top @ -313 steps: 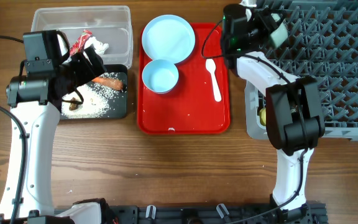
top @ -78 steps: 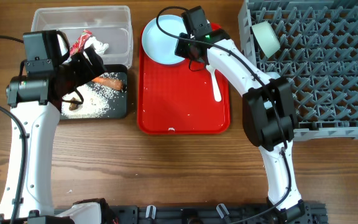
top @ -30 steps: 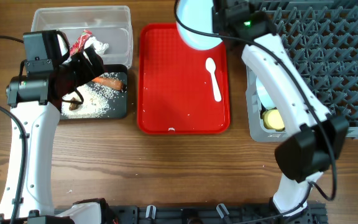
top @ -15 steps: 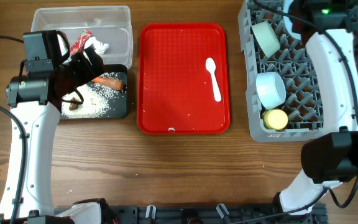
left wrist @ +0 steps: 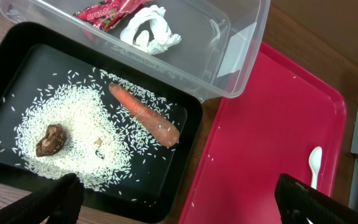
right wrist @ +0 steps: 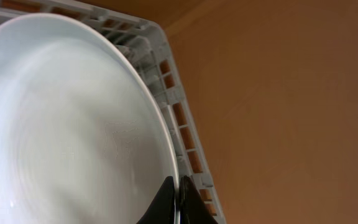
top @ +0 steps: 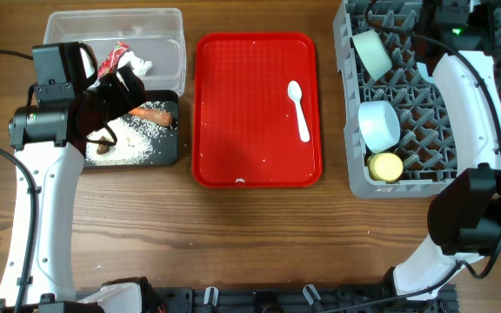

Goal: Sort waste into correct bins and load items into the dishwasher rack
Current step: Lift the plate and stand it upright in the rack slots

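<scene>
The pale blue plate [right wrist: 61, 124] fills the right wrist view, with my right gripper [right wrist: 178, 196] shut on its rim beside the grey dishwasher rack [right wrist: 166, 81]. Overhead, the right arm [top: 464, 61] reaches over the rack [top: 442, 130], which holds a mint bowl [top: 370, 52], a blue bowl [top: 378, 124] and a yellow cup [top: 386, 167]. A white spoon [top: 298, 109] lies on the red tray [top: 242, 130]. My left gripper [left wrist: 176, 186] hangs open above the black tray [left wrist: 191, 155] of rice [left wrist: 79, 124], carrot [left wrist: 145, 115] and dark lump [left wrist: 50, 140].
The clear tub [top: 159, 52] behind the black tray holds the red wrapper [left wrist: 107, 9] and crumpled white paper [left wrist: 148, 31]. A few rice grains lie on the red tray [left wrist: 266, 143]. Bare wooden table runs along the front.
My right arm has carried the plate from above the red tray's far edge over to the far side of the rack. The left arm has stayed still.
</scene>
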Motion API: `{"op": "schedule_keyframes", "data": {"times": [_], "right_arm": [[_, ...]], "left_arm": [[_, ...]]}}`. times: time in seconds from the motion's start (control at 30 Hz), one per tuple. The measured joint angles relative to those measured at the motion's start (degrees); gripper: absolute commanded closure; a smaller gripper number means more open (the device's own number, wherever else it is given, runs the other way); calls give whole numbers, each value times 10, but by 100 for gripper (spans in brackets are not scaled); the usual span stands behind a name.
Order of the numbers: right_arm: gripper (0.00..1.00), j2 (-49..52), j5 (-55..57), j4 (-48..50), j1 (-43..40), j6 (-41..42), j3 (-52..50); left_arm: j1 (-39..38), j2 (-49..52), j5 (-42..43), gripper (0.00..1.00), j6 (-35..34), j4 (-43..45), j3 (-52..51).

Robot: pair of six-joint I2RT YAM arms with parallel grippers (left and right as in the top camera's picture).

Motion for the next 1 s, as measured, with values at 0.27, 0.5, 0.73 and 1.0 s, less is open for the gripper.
{"op": "schedule_keyframes", "data": {"times": [0.27, 0.5, 0.73, 1.0], "right_arm": [[95, 0, -43, 1, -8, 3, 0], [96, 1, -65, -5, -8, 13, 0], [96, 24, -67, -16, -6, 41, 0], [56, 25, -78, -18, 8, 57, 0]], "left_arm": [[0, 0, 0, 0, 0, 0, 0], [0, 0, 0, 0, 0, 0, 0], [0, 0, 0, 0, 0, 0, 0], [0, 0, 0, 0, 0, 0, 0]]}}
